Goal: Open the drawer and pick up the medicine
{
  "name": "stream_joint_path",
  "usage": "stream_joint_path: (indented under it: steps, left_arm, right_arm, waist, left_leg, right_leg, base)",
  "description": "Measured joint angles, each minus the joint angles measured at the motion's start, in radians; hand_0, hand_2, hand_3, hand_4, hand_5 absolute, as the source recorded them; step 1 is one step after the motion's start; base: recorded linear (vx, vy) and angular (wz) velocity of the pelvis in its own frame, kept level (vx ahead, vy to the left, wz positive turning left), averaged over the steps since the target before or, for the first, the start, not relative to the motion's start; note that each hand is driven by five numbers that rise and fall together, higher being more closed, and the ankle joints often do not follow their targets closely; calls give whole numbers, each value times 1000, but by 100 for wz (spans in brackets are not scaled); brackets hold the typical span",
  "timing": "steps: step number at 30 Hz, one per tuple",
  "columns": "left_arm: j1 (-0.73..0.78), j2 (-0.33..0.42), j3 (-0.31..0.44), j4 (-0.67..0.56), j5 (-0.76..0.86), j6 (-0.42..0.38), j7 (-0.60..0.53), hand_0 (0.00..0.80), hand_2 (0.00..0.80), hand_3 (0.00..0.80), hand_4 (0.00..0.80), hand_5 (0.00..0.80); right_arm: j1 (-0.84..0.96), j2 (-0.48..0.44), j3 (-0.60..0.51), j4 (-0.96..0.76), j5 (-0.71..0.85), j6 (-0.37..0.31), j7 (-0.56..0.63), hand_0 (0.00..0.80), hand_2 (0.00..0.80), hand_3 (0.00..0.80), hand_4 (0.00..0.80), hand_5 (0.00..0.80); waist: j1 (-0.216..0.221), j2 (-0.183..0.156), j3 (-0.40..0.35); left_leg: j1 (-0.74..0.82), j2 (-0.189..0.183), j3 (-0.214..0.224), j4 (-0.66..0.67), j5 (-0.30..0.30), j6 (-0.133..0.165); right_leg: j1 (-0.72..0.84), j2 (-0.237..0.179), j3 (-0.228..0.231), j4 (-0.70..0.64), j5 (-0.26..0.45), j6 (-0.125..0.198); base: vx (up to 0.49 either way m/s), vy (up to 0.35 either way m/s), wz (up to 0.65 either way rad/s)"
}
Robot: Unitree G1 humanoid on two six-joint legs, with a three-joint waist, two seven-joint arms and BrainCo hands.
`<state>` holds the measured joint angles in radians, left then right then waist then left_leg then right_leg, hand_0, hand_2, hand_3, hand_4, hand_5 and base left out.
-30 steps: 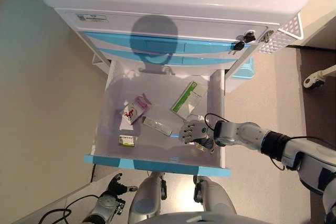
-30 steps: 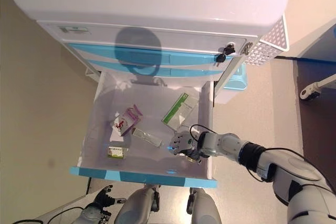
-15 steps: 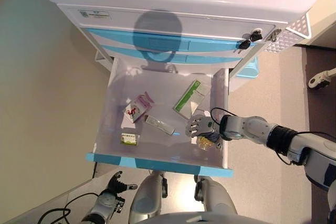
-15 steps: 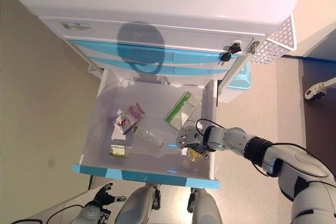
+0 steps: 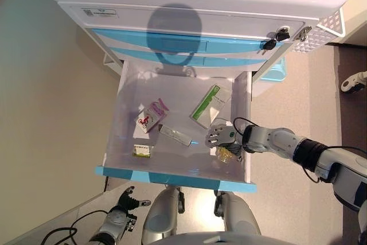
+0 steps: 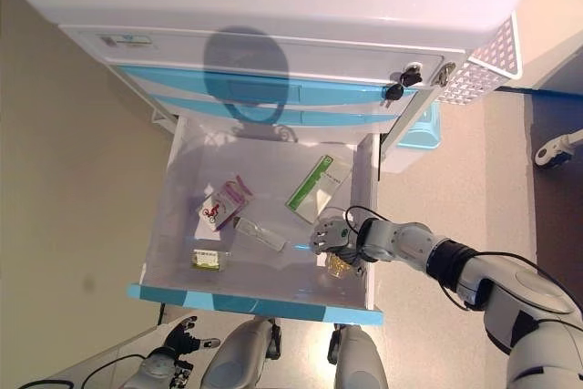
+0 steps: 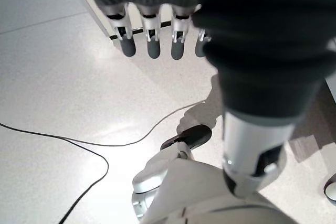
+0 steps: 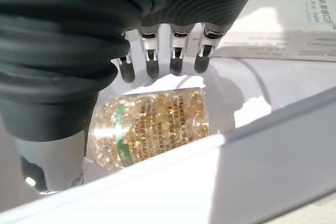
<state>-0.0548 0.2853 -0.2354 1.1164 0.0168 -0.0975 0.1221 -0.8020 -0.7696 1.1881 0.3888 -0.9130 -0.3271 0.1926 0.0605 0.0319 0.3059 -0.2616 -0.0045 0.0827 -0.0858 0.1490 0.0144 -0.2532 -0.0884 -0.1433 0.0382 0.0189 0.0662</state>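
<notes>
R. hand (image 8: 79, 51): fingers (image 8: 176, 59) straight, relaxed, grasping nothing; dark tips hang just above a clear packet of golden capsules (image 8: 152, 124) w/ a green band. The packet lies on the drawer floor against the inner face of the R. side wall, near the front R. corner. Head views: R. hand (image 5: 221, 136) sits inside the open drawer (image 5: 112, 142), arm coming in over the R. wall; capsules (image 5: 225, 154) just on the front side of the hand.

Other contents: green-and-white box (image 5: 207, 106) beyond the hand, toward the cabinet; long flat white strip pack (image 5: 175, 136) mid-floor, beside the hand; pink-and-white box (image 5: 150, 117) to the L.; small green-labelled box (image 5: 140, 151) near front L.

Drawer pulled fully out of a white cabinet w/ blue drawer fronts (image 5: 189, 44); keys (image 5: 274, 39) hang at its upper R.

L. hand (image 7: 157, 30): fingers straight, empty, low over the floor (image 7: 58, 93), just in front of the drawer's front L. corner.
</notes>
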Motion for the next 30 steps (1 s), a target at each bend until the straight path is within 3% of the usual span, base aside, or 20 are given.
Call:
stream_joint_path:
  steps: [3, 6, 16, 29, 30]
  left_arm:
    - [-1, -1, 0, -4, -1, 0, 0, 0, 0, 0, 0, 0]
    - [0, -1, 0, -18, -3, -2, 0, 0, 0, 0, 0, 0]
    - [-6, -1, -1, -39, -11, -6, 1, 0, 0, 0, 0, 0]
    - [-6, -8, -20, -41, -12, -6, 5, 0, 0, 0, 0, 0]
    - [-6, -8, -20, -42, -12, -6, 5, 0, 0, 0, 0, 0]
  right_arm:
    - [-7, -3, -3, -14, -1, 2, 0, 0, 0, 0, 0, 0]
    - [97, -1, -109, -13, -2, 5, -20, 0, 0, 0, 0, 0]
    - [120, 41, -138, 42, -58, 13, -100, 0, 0, 0, 0, 0]
    - [113, 34, -156, 21, -79, 27, -116, 0, 0, 0, 0, 0]
    - [109, 29, -155, 13, -79, 27, -116, 69, 69, 69, 69, 69]
  waist:
    - [-5, 1, 1]
    - [-19, 8, 7]
    - [-21, 20, 11]
    - [-21, 43, 14]
    - [-20, 44, 15]
  left_leg:
    - [-17, 0, 1, 0, 3, 2]
    - [-23, -2, 1, 0, 7, 4]
    - [-28, 4, -1, 6, 11, -5]
    - [-61, 11, -6, 9, 29, -14]
    - [-66, 11, -7, 9, 32, -15]
  right_leg:
    - [-22, 0, 1, 10, -1, 0]
    - [-36, -4, 6, 29, -8, 1]
    - [-64, -2, 17, 72, -17, -2]
    - [-147, -4, 20, 188, -58, -19]
    - [-156, -4, 20, 199, -61, -22]
  base:
    - [0, 0, 0]
    - [-3, 4, 0]
    - [-1, -2, -3]
    - [0, 0, 0]
    - [0, 0, 0]
